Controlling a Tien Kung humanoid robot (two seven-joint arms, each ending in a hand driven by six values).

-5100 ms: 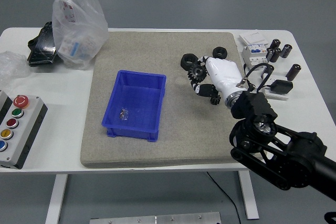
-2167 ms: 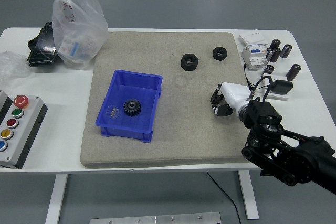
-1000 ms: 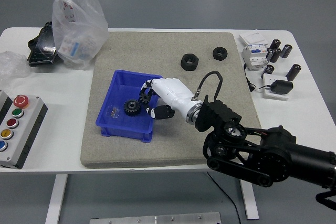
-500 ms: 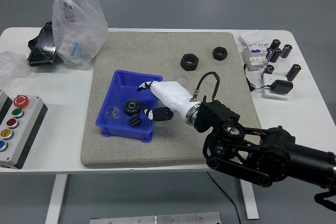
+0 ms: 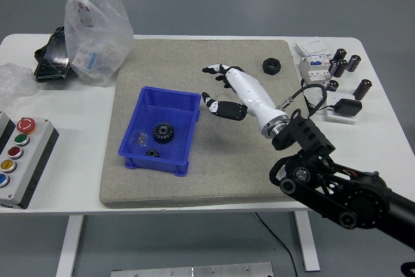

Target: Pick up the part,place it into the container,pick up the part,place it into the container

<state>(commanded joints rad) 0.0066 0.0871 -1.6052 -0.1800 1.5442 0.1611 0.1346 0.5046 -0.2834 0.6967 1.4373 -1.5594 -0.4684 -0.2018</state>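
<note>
- The right arm's black forearm (image 5: 337, 186) fills the near right corner, and it has swung back out from the bin toward the far side of the mat.
- The right hand (image 5: 227, 92) is white with black-tipped fingers (image 5: 209, 69), now spread and holding nothing. A second ago it was curled over the bin with a small gear.
- The blue bin (image 5: 159, 130) sits on the left of the grey mat (image 5: 207, 180). It now holds the large black gear (image 5: 163, 133) and, near its front wall, the small gear (image 5: 152, 154) just dropped.
- So two parts look delivered, and the placing step seems done.
- Farther off, one black hex nut (image 5: 271, 66) is visible. The hand now covers the spot where the bigger nut lay, only passing over it as it withdraws.
- The left hand is out of view.
</note>
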